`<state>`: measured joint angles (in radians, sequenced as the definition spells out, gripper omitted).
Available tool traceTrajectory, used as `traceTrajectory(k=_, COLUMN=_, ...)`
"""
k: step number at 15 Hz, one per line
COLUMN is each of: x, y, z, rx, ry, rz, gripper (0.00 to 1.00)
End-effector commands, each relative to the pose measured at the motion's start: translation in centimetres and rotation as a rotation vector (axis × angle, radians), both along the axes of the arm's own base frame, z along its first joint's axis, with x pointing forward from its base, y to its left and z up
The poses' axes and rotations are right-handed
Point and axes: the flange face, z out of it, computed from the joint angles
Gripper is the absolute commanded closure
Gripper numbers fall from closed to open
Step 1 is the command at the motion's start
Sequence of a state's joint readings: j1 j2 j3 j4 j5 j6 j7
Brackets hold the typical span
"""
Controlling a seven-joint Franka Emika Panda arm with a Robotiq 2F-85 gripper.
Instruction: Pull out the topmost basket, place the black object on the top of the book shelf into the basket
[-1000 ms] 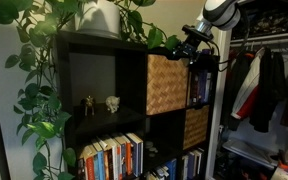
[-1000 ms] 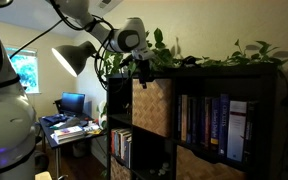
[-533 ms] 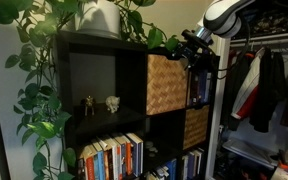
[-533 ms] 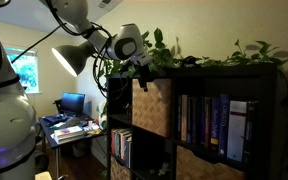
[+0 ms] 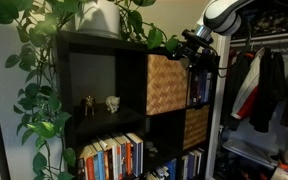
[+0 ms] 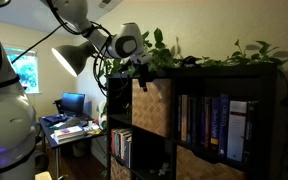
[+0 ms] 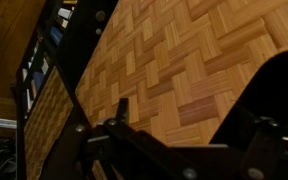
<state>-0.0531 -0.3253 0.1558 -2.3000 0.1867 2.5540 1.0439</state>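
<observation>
The topmost basket is a light-tan woven cube filling an upper cubby of the black book shelf; it also shows in an exterior view. My gripper hangs at the basket's upper front corner, level with the shelf top, as also seen in an exterior view. In the wrist view the basket's woven face fills about half the frame. The gripper is spread open in front of it, with nothing held between the fingers. The black object is not visible.
A leafy plant in a white pot stands on the shelf top, its vines trailing down the side. Two small figurines stand in the cubby beside the basket. A darker basket and books sit lower down. Clothes hang beside the shelf.
The gripper has moved slightly down and towards the basket's top front corner. The basket has not visibly moved.
</observation>
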Motion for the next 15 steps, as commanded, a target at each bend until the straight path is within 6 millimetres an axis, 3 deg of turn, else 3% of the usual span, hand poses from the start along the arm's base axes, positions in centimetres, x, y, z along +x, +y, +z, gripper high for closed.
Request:
traceTrajectory(k=1, x=-1.0, y=0.0, z=1.4, rx=0.022, ry=0.122, rz=0.058, gripper=0.00)
traceTrajectory(k=7, x=-2.0, y=0.5, z=3.3, rx=-0.004, ry=0.282, rz=0.142, gripper=0.00)
traceTrajectory(k=15, x=-3.1, y=0.4, z=4.1, rx=-0.026, ry=0.382, rz=0.219, gripper=0.00)
